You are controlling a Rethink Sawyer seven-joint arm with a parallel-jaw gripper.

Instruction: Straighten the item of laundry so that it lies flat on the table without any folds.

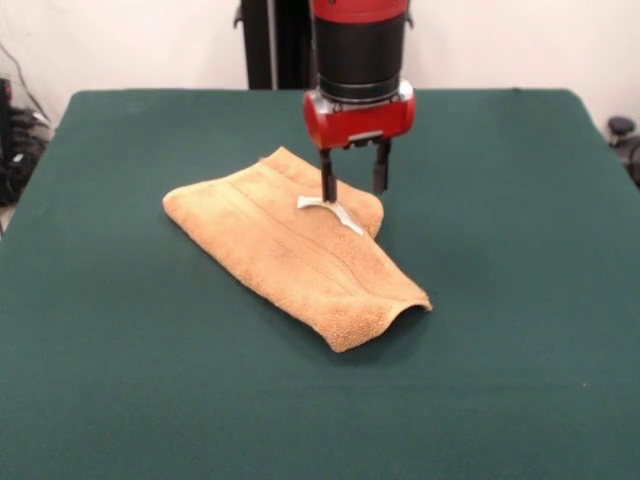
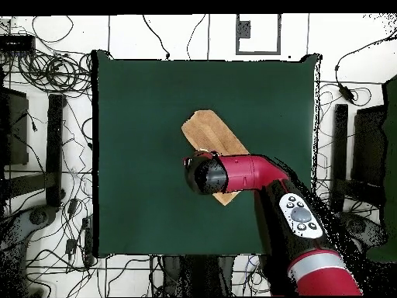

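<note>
The item of laundry (image 1: 285, 245), a tan-orange towel, lies doubled over near the middle of the dark green table (image 1: 120, 360), running diagonally. Its near corner lifts into a small hump, and a white tag (image 1: 330, 210) shows on its far edge. My gripper (image 1: 353, 188) hangs over that far edge and is open. One finger comes down right at the tag, the other just past the towel's edge. In the overhead view the towel (image 2: 211, 130) shows on the table (image 2: 139, 155), and the red arm (image 2: 256, 174) covers its end and hides the fingers.
Green cloth stretches wide on every side of the towel. Cables and dark equipment (image 2: 46, 140) lie on the floor around the table. A black post (image 1: 275, 40) stands behind the table's far edge.
</note>
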